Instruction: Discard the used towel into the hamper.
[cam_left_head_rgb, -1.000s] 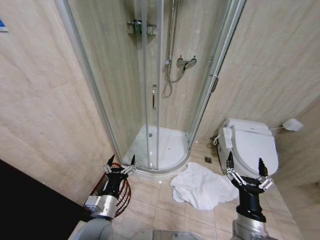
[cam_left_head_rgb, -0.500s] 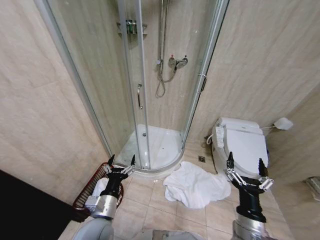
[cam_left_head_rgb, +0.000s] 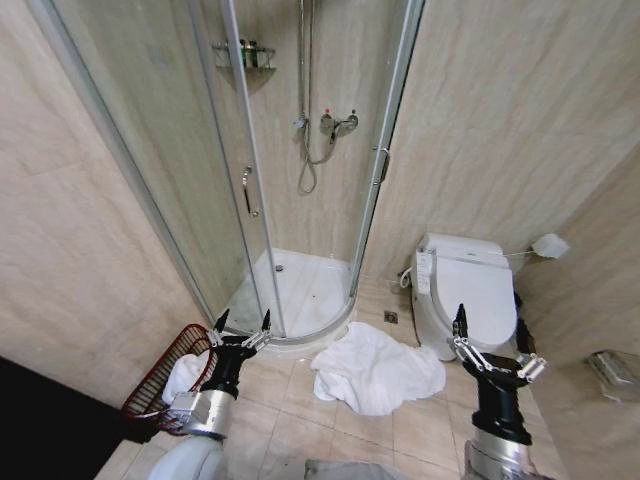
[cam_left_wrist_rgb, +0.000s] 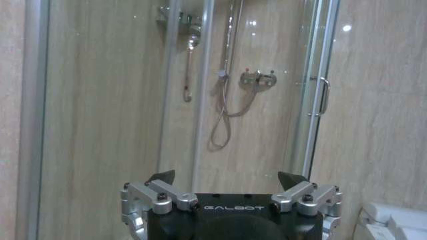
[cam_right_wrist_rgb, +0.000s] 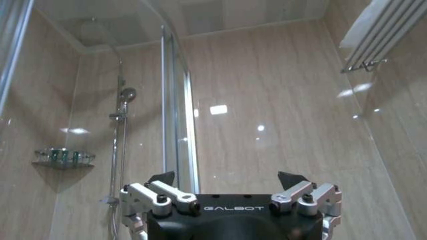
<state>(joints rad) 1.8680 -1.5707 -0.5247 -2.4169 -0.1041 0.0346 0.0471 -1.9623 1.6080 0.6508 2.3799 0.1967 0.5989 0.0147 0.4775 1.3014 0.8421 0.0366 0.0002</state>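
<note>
**Towel on the floor, both grippers raised and empty**

Nearest to the camera, at the lower left of the head view, the left gripper (cam_left_head_rgb: 240, 331) stood upright with its fingers spread wide and nothing between them. At the lower right, the right gripper (cam_left_head_rgb: 489, 342) stood in the same way, fingers wide apart and holding nothing. The left wrist view showed the left gripper (cam_left_wrist_rgb: 228, 180) with its two tips apart against the shower glass, and the right wrist view showed the right gripper (cam_right_wrist_rgb: 228, 180) also parted, in front of the beige wall.

Just to the left of the left gripper, at the lower left of the frame, the hamper (cam_left_head_rgb: 150, 381) stood on the tile floor, a dark red wire basket with something white inside it. Between the two grippers, a little further away, the white towel (cam_left_head_rgb: 372, 368) lay crumpled on the floor (cam_left_head_rgb: 300, 425), well apart from the hamper.

Beyond the towel, in the right half of the frame, was the white toilet (cam_left_head_rgb: 463, 292) with its lid closed. In the upper centre, the glass shower cabin (cam_left_head_rgb: 300, 150) rose from its white base, and the shower mixer (cam_left_head_rgb: 335, 124) hung on the back wall.
</note>
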